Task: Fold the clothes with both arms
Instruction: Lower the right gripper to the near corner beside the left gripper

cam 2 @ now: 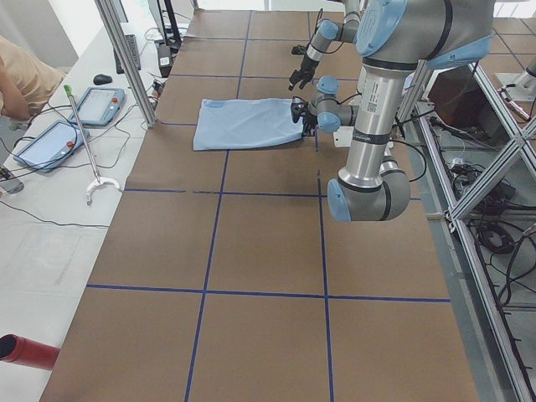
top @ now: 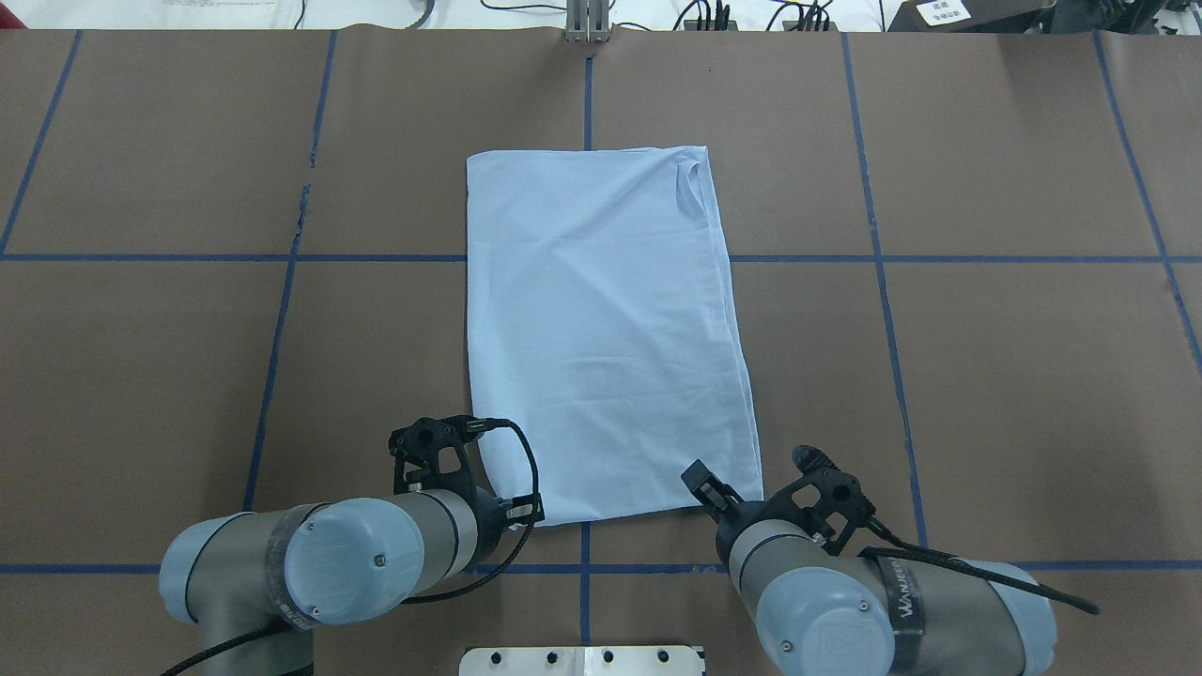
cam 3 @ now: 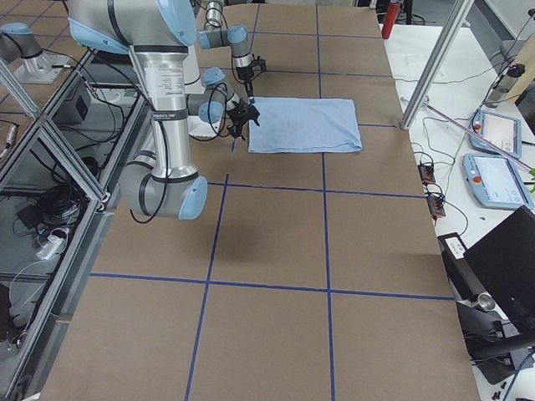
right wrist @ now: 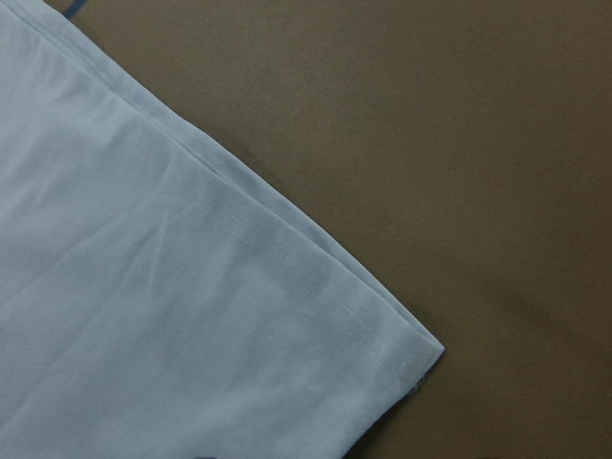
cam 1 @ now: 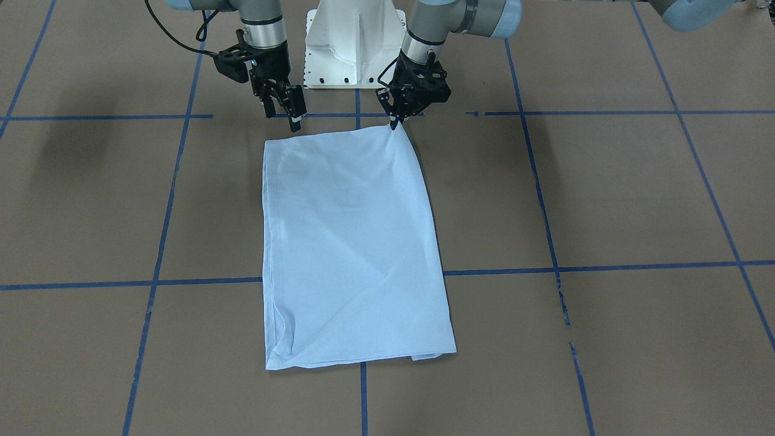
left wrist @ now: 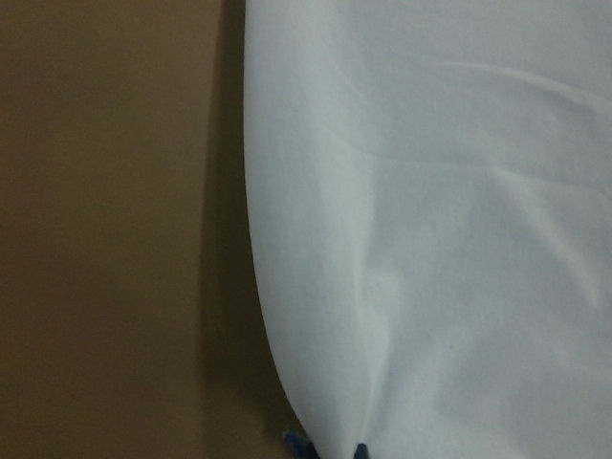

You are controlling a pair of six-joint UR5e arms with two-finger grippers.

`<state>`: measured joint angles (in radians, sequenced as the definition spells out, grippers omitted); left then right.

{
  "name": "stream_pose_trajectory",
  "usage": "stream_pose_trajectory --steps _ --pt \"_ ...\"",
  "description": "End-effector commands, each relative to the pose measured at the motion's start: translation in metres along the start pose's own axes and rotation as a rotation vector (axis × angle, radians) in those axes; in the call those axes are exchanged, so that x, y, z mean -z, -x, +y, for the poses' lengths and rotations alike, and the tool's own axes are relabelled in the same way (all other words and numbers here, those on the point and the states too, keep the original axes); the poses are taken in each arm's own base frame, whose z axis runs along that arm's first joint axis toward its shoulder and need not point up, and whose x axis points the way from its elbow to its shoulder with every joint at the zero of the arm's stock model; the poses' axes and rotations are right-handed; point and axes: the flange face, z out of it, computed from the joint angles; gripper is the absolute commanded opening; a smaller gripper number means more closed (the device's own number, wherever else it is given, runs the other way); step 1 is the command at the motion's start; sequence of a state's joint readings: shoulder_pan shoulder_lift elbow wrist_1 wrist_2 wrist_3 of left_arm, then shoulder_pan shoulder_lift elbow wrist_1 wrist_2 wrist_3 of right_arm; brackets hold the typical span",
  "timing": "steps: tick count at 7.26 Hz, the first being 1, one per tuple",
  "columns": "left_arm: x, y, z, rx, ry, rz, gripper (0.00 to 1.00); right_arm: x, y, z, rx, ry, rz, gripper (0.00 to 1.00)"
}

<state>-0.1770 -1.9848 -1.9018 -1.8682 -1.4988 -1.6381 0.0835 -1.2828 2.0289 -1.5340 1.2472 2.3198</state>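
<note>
T-shirt (cam 1: 351, 242) lies mid-tabletop (cam 1: 605, 194) as 1 long narrow light-blue rectangle, with collar and print out of sight, soft creases, and layered edges at the far end. The near corner on the robot's left is tented up with the left fingers (cam 1: 395, 120) clamped on it, while the right fingers (cam 1: 296, 112) stand apart just above the other near corner, which lies flat and ungripped. Step looks like taking both near corners for the next fold: the right should pinch all layers and lift level with the left, else the thin fabric skews.
</note>
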Motion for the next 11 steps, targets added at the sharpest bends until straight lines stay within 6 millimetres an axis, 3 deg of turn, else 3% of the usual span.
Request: stream_pose_trajectory --steps 1,4,11 --pt "0.007 -0.004 -0.001 0.003 0.0 0.016 0.0 -0.014 0.007 0.016 0.005 -0.017 0.022 0.93" --pt "0.007 -0.005 0.0 0.003 0.003 0.017 0.0 -0.044 0.039 -0.003 -0.022 -0.083 0.027 0.92" --pt "0.007 -0.004 0.0 0.003 0.005 0.017 0.0 -0.044 0.04 0.006 -0.023 -0.048 0.052 0.9"
